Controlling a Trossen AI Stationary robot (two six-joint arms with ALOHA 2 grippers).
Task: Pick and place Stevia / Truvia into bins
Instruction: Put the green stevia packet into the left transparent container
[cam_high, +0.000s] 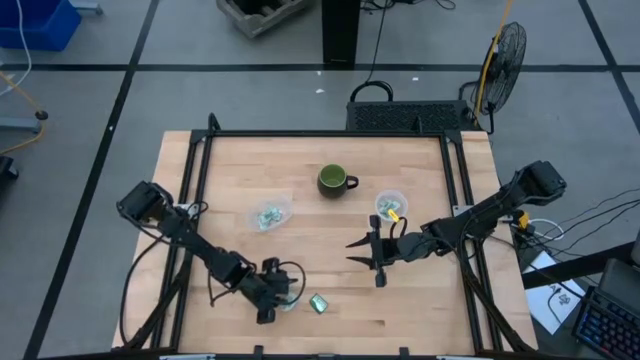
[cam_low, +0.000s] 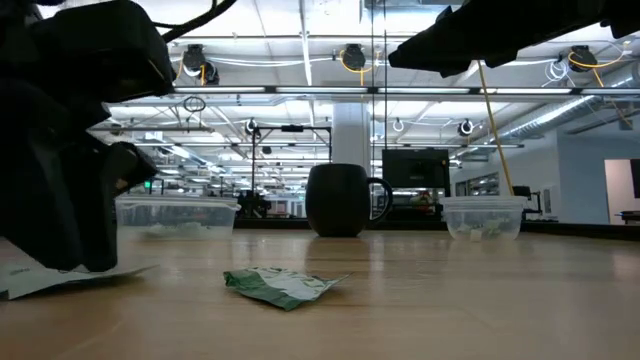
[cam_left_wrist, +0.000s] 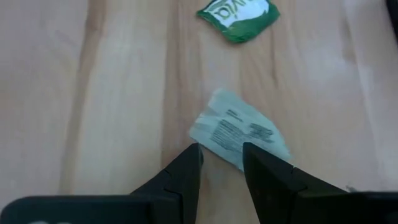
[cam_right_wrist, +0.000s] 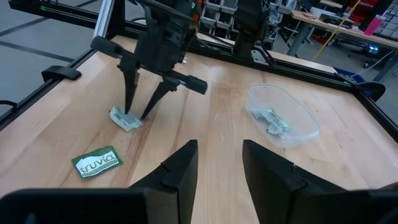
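My left gripper (cam_high: 278, 297) is low at the table's near edge, open, fingers pointing down around a pale packet (cam_left_wrist: 239, 127) that lies flat on the wood. From the right wrist view I see those fingers (cam_right_wrist: 129, 99) straddling the packet (cam_right_wrist: 126, 119). A dark green Truvia packet (cam_high: 318, 304) lies flat just to its right, also in the low view (cam_low: 280, 285). The two clear bins, the left bin (cam_high: 270, 215) and the right bin (cam_high: 390, 207), each hold packets. My right gripper (cam_high: 354, 253) hovers open near the table's middle, touching nothing. My left gripper comes at the pale packet from above, slanting. Its two fingertips (cam_left_wrist: 191, 155) stand at one end of the packet (cam_left_wrist: 214, 140), one at each side. The packet lies flat on the table. Whether the tips touch the paper, I cannot tell.
A dark green mug (cam_high: 333, 180) stands between the bins toward the far side. Something yellow on my right gripper's cable shows over the right bin's edge. Black rails (cam_high: 455, 200) frame the table's left, right and far sides. Bare wood lies between the two grippers.
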